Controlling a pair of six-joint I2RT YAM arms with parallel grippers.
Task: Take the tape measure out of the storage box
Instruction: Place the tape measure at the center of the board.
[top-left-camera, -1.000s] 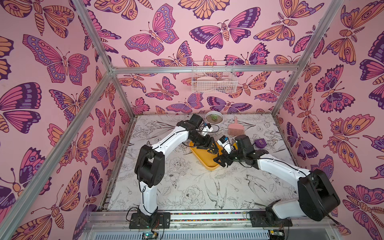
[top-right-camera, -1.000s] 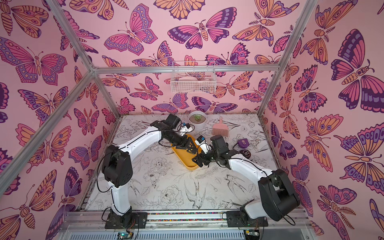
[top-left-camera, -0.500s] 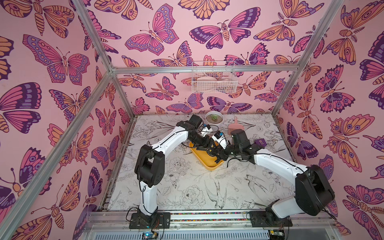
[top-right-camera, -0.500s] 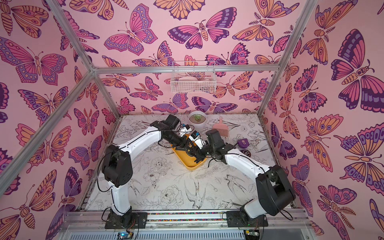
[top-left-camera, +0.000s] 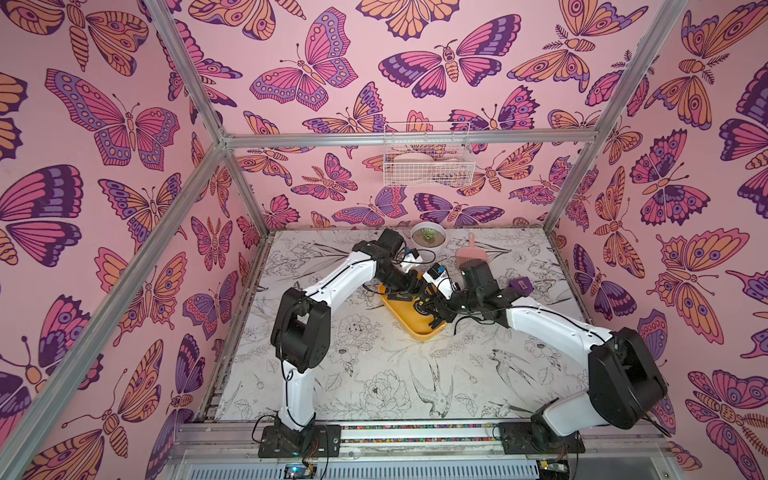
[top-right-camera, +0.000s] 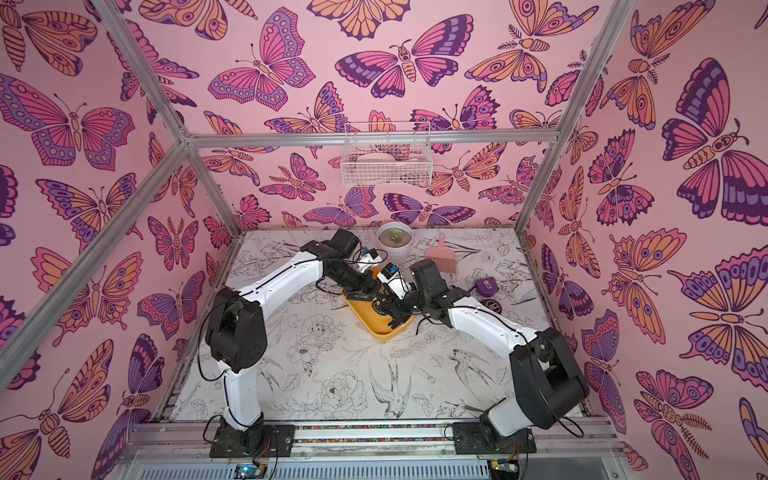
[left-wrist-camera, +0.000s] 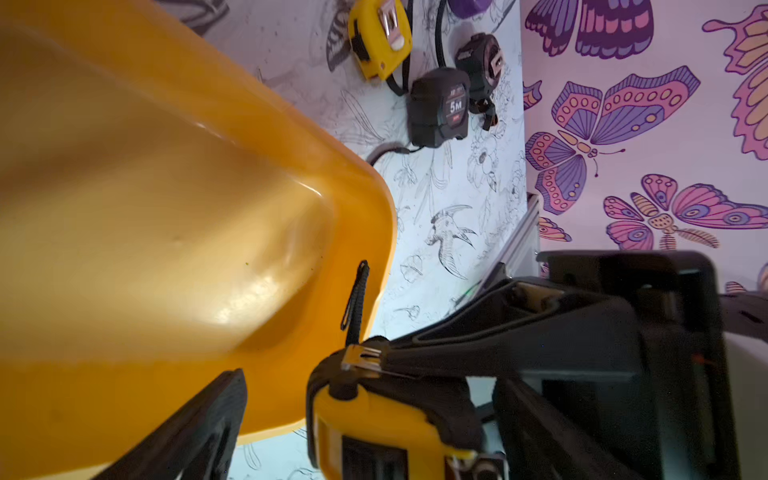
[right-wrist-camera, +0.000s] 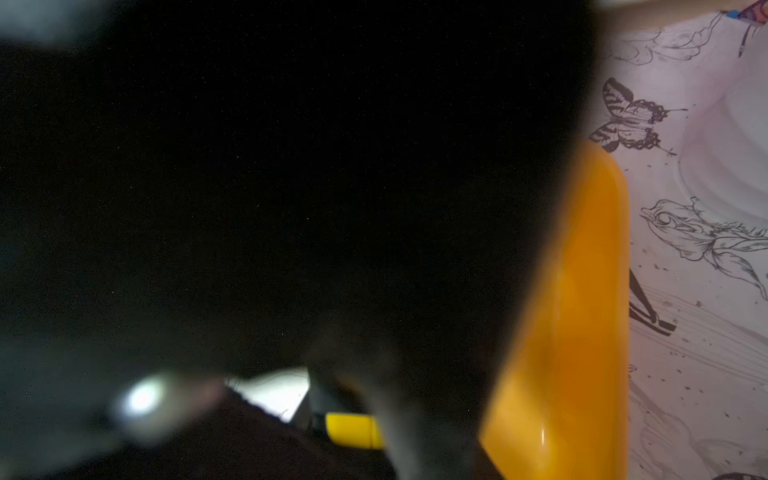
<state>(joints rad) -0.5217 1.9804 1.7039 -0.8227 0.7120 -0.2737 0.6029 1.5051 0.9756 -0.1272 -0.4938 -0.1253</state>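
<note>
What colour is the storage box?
The storage box is mustard yellow; clearest in the left wrist view.

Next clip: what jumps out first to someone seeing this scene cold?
The left arm and right arm meet over the mustard-yellow storage box at mid-table, where the right pincer grips a yellow-and-black tape measure. Pink butterfly wallpaper covers every wall, and a white wire basket hangs on the back one.
</note>
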